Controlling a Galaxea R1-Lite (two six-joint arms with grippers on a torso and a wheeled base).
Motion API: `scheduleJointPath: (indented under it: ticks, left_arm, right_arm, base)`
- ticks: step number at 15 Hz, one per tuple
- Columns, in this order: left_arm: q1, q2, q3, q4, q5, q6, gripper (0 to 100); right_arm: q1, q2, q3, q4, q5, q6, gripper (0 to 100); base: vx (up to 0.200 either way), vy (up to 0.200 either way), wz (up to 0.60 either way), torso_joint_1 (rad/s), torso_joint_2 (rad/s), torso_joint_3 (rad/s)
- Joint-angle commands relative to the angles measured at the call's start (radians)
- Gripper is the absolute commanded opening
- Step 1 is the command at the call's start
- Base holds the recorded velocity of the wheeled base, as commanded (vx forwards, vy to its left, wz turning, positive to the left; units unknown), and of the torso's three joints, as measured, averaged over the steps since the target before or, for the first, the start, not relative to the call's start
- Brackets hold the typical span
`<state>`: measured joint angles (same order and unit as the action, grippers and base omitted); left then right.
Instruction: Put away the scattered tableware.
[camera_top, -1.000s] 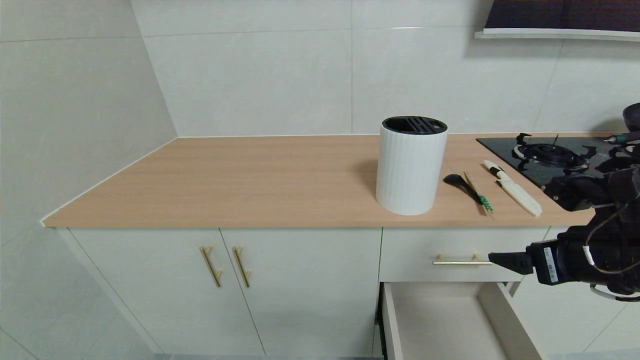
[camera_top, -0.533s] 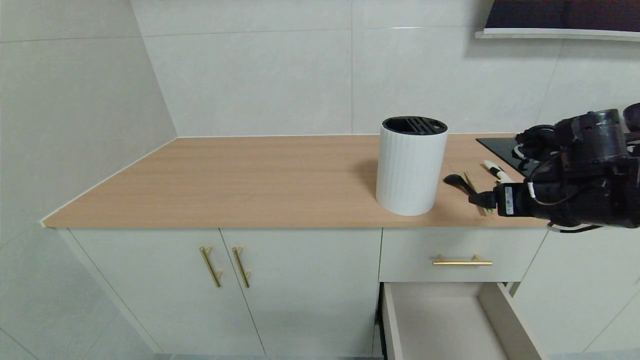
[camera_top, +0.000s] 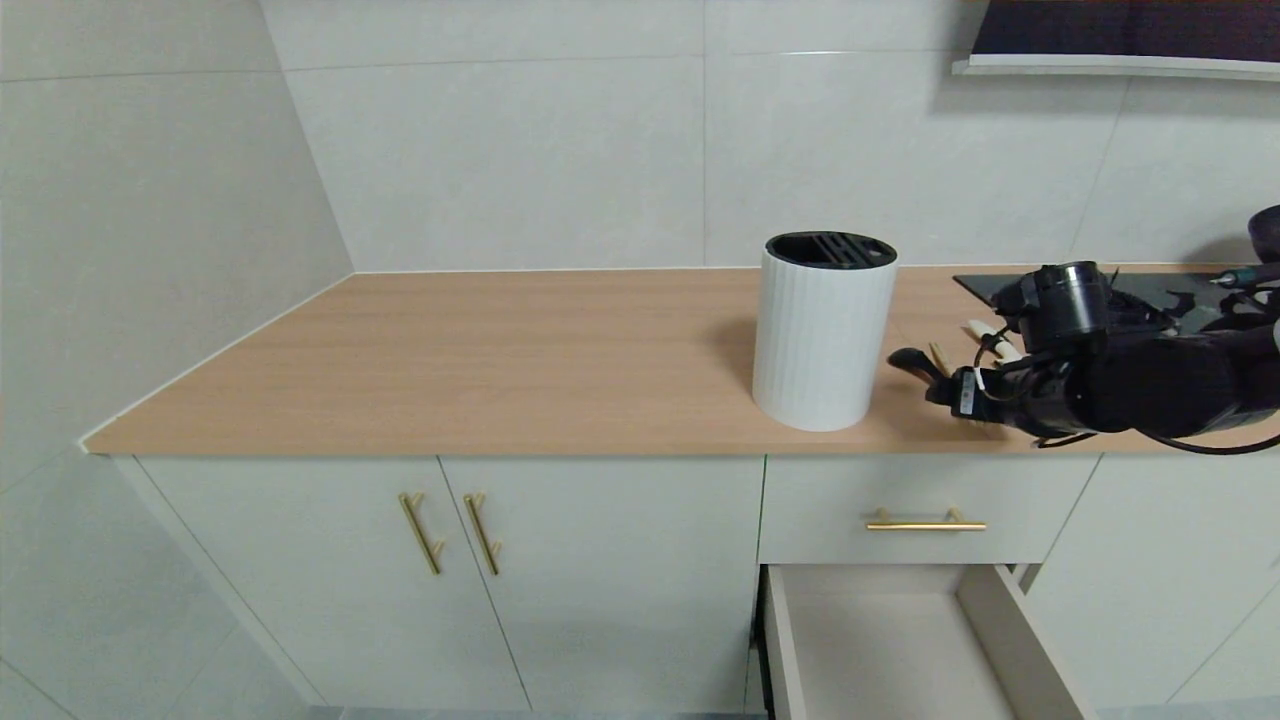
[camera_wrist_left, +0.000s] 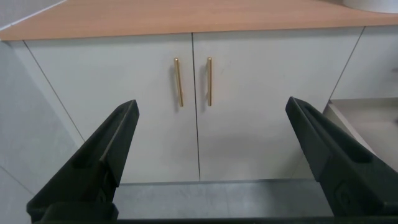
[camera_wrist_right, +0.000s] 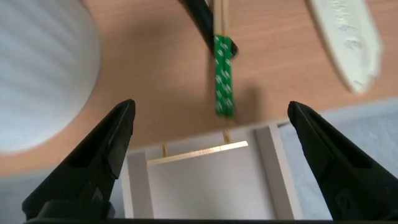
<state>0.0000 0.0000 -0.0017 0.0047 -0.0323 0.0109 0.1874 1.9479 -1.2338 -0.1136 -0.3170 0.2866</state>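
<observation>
1. Your right claw hangs low over the worktop with its fingers spread wide and nothing between them. It sits right above the green-banded chopsticks, probably lined up so the fingers can close across them
2. The task's pieces lie loose on the worktop between the white holder and the hob. The black spoon is nearest the holder, with the chopsticks just beside its handle. The cream knife lies a little apart, toward the hob
3. All three lie flat with one end toward the front edge, which suits a low pinch from your side
4. The holder stands upright with a black slotted insert in its top. No handles rise above its rim, and you cannot tell what sits down in the dark slots
5. Below the right end of the worktop a drawer is pulled open with its pale floor showing. I judge either this or the holder could take the tableware
6. Your left claw is also spread and holding nothing. It sits low, facing the cabinet doors, well apart from the tableware and seemingly parked out of the way
</observation>
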Motion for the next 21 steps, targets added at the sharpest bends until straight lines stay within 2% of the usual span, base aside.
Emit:
scheduleJointPath:
  ticks: [1,7,8,17,21]
  left_arm:
    - [0.0,0.002,0.0,0.0,0.0,0.0,100]
    - [0.0,0.002,0.0,0.0,0.0,0.0,100]
    - [0.0,0.002,0.0,0.0,0.0,0.0,100]
    - [0.0,0.002,0.0,0.0,0.0,0.0,100]
    - [0.0,0.0,0.0,0.0,0.0,0.0,100]
  right_arm:
    - [-0.016,0.048,-0.004,-0.014,-0.001,-0.001,100]
    - [-0.028,0.069,-0.006,-0.047,-0.001,-0.003,100]
    - [-0.028,0.072,-0.006,-0.047,-0.001,-0.003,0]
    - [-0.028,0.017,0.002,-0.043,-0.001,-0.001,0]
    - [-0.019,-0.156,0.063,-0.043,0.01,0.008,0]
  base:
    - [0.0,0.0,0.0,0.0,0.0,0.0]
    - [0.0,0.0,0.0,0.0,0.0,0.0]
    - [0.0,0.0,0.0,0.0,0.0,0.0]
    - [0.0,0.0,0.0,0.0,0.0,0.0]
    - [0.0,0.0,0.0,0.0,0.0,0.0]
